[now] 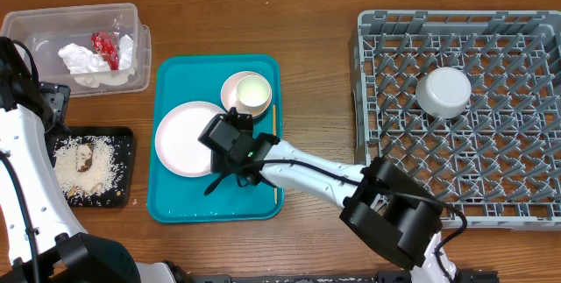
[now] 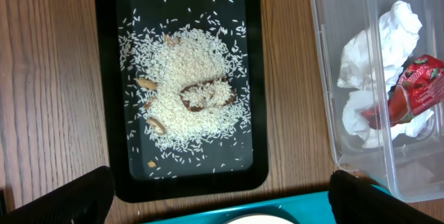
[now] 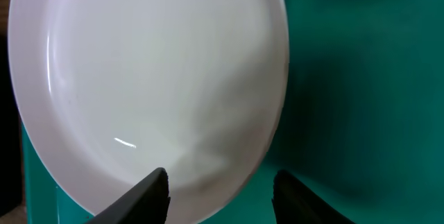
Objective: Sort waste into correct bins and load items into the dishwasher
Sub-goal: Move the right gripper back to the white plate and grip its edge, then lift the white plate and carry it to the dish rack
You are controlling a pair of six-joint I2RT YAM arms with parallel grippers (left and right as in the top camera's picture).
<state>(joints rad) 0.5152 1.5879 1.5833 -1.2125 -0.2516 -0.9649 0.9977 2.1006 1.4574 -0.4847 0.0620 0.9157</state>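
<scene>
Right wrist alone shows the right hand (image 3: 220, 184) released, straddling the plate (image 3: 139, 78) rim; left hand (image 2: 220, 182) released.

1. Table (image 1: 316, 20): brown wood with the grain running side to side in the overhead view, filling the frame from edge to edge
2. Tray (image 1: 180, 206): teal, rectangular, with rounded corners and a raised rim, lying flat on the table left of centre
3. Thin yellowish strip (image 1: 273, 118) along the tray's right rim; too small to tell what it is
</scene>
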